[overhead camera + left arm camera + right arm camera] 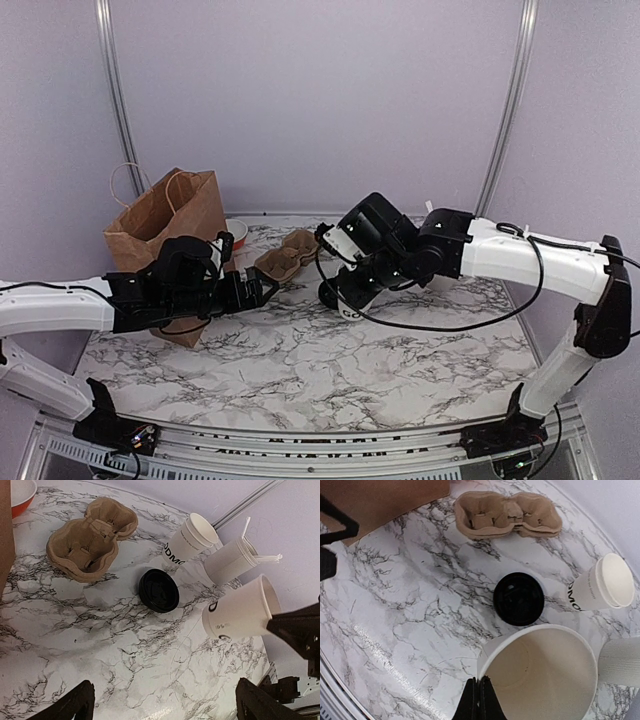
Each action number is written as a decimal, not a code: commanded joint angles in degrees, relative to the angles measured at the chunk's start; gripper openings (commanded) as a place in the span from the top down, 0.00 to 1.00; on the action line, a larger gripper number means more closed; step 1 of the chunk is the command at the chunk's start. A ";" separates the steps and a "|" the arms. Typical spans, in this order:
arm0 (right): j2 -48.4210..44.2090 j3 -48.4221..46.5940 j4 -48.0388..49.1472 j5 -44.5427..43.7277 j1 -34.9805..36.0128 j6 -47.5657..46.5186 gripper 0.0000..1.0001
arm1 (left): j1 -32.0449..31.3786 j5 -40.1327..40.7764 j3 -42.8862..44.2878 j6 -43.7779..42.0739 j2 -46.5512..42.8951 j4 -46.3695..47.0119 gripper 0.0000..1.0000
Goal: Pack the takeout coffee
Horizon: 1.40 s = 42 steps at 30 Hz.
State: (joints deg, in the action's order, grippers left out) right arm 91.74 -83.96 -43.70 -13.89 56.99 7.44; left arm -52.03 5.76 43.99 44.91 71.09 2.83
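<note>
**A:** so where's the coffee cup [545,675] at?

**B:** It's pinched by its rim in the right hand [481,685], fingers pressed together on the paper wall. The cup is tipped sideways with its mouth left open. The black lid [518,599] is laid flat on the marble bench [410,605], just beside the cup.

**A:** and the left hand [165,705]?

**B:** Spread wide, nothing gripped, held well above the bench next to the paper bag [165,215]. A second lettered cup [187,542] and a utensil cup [230,560] are stood just past the lid. The cardboard carrier [507,514] is parked further back, near the red-banded bowl [20,495].
</note>
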 commanded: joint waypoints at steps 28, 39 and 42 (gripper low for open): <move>12.16 -3.59 4.69 1.15 15.61 6.93 0.76 | 1.49 2.09 -1.71 1.50 -2.85 -1.10 0.01; 6.02 -5.48 3.90 5.61 12.54 8.43 0.56 | 1.67 1.13 -2.69 1.16 -2.69 -1.15 0.01; 3.77 -3.40 4.72 5.45 9.45 8.31 0.52 | 1.67 0.86 -2.47 1.08 -2.69 -1.28 0.01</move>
State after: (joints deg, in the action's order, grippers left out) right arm 99.55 -86.76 -39.68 -9.30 70.24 15.11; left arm -50.50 7.49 41.58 46.15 69.01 1.48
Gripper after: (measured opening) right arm 0.461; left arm 0.992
